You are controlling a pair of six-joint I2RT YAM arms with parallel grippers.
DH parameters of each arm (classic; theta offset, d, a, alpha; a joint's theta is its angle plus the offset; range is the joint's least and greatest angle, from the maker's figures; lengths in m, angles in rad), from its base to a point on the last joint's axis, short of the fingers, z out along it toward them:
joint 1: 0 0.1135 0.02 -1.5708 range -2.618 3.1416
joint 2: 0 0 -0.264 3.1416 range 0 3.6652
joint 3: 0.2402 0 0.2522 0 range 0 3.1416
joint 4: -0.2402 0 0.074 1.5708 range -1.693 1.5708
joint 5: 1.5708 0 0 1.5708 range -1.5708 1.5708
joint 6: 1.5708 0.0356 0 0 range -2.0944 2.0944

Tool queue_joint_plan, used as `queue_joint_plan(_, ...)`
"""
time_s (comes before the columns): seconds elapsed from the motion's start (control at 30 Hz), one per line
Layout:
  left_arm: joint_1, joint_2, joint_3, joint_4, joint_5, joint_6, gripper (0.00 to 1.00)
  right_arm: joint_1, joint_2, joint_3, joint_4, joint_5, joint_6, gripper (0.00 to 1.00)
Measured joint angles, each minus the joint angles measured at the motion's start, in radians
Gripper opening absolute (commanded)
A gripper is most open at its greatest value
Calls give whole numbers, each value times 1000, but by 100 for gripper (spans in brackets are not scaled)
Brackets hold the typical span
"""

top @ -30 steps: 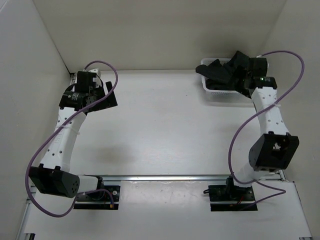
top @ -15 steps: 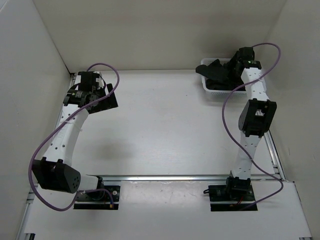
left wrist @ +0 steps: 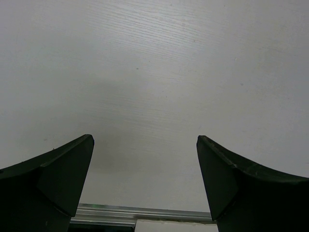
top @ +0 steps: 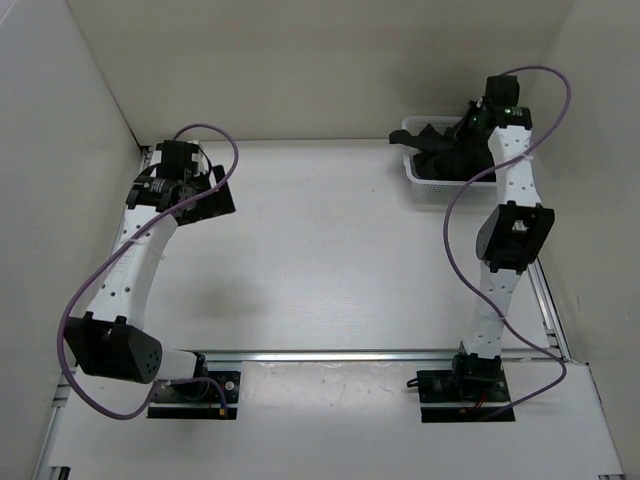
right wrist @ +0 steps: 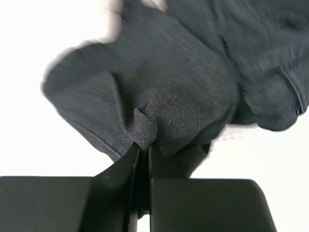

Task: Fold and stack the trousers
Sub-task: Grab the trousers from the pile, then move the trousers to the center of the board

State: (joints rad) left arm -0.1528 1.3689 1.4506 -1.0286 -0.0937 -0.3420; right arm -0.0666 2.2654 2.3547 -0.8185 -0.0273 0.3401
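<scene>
Top view: right claw [top: 467, 128] sits over the white mesh plastic basket [top: 410, 166], with the soft black cloth trousers [top: 440, 158] bunched directly beneath it. The left claw [top: 205, 195] is well apart from them, above the white worktop [top: 330, 250].
Left wrist: released, fingers spread.
Right wrist: clenched, pinching a trouser fold.

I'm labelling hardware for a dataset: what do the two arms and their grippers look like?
Both the left arm and right arm have white links dotted with small holes, joined by boxy black joint housings. A purple cable loops loosely along each. The left gripper and right gripper are matte black with tapering, wedge-shaped fingers. No markings are legible.
</scene>
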Motion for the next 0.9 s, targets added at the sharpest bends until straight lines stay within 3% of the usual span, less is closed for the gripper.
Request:
queue_joint_plan(0.2,0,5,119,-35,-9,-3,100,95,-218,86,19,-74,-68,0)
queue_joint_plan(0.4,41,49,343,-116,-55,-14,100,502,-594,54,160,-117,-212,1)
queue_joint_plan(0.47,69,64,405,-136,-56,-19,100,600,-720,-77,208,-141,-225,54)
queue_joint_plan(0.53,100,65,442,-157,-61,-22,100,644,-815,-219,239,-138,-230,93)
queue_joint_plan(0.6,126,61,461,-183,-71,-24,100,681,-863,-369,251,-123,-228,99)
queue_joint_plan(0.73,185,45,457,-220,-89,-34,100,712,-851,-707,235,-63,-172,98)
queue_joint_plan(0.77,198,35,439,-220,-89,-42,100,694,-848,-792,216,-53,-150,88)
queue_joint_plan(0.8,206,21,414,-220,-89,-48,100,672,-847,-860,198,-41,-134,73)
queue_joint_plan(0.83,211,6,383,-218,-81,-54,100,641,-853,-923,175,-22,-114,46)
queue_joint_plan(0.87,212,-10,342,-211,-68,-63,92,606,-864,-970,154,3,-97,12)
queue_joint_plan(0.9,212,-32,285,-194,-46,-72,87,576,-879,-997,134,27,-78,2)
